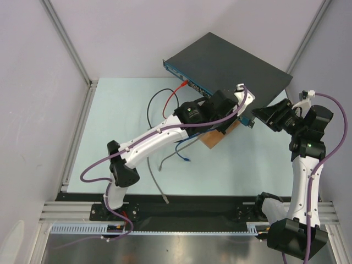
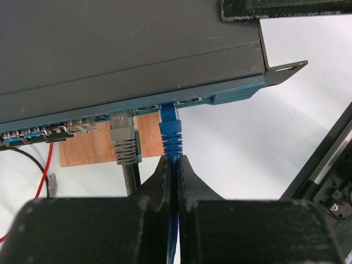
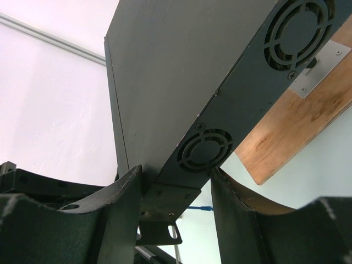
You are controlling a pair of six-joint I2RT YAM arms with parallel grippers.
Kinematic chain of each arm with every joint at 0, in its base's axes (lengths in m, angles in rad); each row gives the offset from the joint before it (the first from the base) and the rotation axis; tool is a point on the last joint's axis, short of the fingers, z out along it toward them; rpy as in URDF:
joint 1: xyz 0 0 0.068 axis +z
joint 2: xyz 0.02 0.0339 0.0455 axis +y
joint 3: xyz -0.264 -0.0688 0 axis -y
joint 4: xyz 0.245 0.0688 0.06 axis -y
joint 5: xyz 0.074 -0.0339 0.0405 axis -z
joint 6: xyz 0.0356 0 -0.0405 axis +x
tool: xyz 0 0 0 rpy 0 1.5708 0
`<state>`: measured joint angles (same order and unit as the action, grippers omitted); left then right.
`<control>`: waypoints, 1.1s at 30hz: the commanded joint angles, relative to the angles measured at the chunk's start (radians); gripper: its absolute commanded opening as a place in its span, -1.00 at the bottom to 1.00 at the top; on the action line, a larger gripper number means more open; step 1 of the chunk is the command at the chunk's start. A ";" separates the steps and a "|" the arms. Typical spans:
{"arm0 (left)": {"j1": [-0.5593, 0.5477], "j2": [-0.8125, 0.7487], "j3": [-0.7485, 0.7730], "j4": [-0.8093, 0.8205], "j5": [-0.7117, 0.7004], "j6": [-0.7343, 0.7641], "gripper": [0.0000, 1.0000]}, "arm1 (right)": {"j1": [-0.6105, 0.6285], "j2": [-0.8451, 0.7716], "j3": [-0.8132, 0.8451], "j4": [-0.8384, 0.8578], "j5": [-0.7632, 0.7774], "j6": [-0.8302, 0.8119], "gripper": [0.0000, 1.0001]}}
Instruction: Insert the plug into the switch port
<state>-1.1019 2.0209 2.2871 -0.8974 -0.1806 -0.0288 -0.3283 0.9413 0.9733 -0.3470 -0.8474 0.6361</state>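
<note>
- Near the middle of the table, red and black wires (image 1: 165,102) lie just left of the work, the red one running up to the switch.
- Further right, a grey plug (image 2: 124,142) already sits in a socket on the blue front strip of the switch (image 2: 126,44), with the wooden board (image 2: 91,149) under that edge.
- Just beside it, the blue plug (image 2: 170,129) stands nose-first at the neighbouring socket. Its tip looks entered, but I cannot tell whether the latch has caught.
- Behind it, the left gripper (image 2: 171,163) is pinched tight on the tail of the plug's boot, where the cable begins.
- The step in hand looks like the final seating. The next move likely calls for a short, straight push along the plug's axis, with no twist, and then a release.
- At the right end, the right gripper (image 3: 176,181) straddles the switch's corner, its fingers clamped across the box's thickness, seemingly bracing it against that push.
</note>
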 commanded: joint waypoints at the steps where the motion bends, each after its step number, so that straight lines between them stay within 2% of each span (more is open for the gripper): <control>1: 0.025 -0.005 -0.081 0.463 0.024 -0.026 -0.99 | 0.109 0.050 -0.010 -0.014 -0.151 -0.059 -1.00; 6: 0.008 -0.102 -0.231 0.499 0.026 -0.037 -0.95 | 0.078 0.059 0.005 -0.018 -0.159 -0.069 -0.95; 14: 0.001 -0.145 -0.270 0.483 0.026 -0.054 -0.99 | 0.048 0.077 0.016 -0.009 -0.170 -0.079 -0.95; 17: -0.004 -0.157 -0.279 0.482 0.036 -0.051 -0.69 | 0.044 0.080 0.021 -0.014 -0.174 -0.085 -0.92; 18: -0.006 -0.160 -0.278 0.476 0.041 -0.049 -0.47 | 0.043 0.080 0.022 -0.020 -0.176 -0.090 -0.91; 21: -0.006 -0.165 -0.264 0.444 0.046 -0.037 -0.30 | 0.031 0.079 0.033 -0.044 -0.185 -0.111 -0.83; 25: -0.003 -0.166 -0.247 0.356 0.017 -0.025 -0.28 | 0.005 0.077 0.051 -0.086 -0.203 -0.141 -0.80; 27: -0.001 -0.210 -0.299 0.347 0.030 -0.017 -0.27 | -0.017 0.077 0.060 -0.099 -0.216 -0.156 -0.76; 31: -0.001 -0.324 -0.420 0.362 0.072 0.006 -0.11 | -0.041 0.080 0.079 -0.142 -0.232 -0.188 -0.52; 32: -0.003 -0.376 -0.473 0.373 0.099 0.015 0.06 | -0.051 0.082 0.084 -0.151 -0.239 -0.205 -0.28; 33: -0.001 -0.410 -0.500 0.382 0.121 0.020 0.14 | -0.054 0.083 0.088 -0.161 -0.242 -0.214 -0.13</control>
<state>-1.1076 1.7676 1.8423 -0.5785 -0.1169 -0.0410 -0.3935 1.0065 1.0405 -0.4534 -0.9962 0.5194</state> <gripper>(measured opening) 0.544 0.532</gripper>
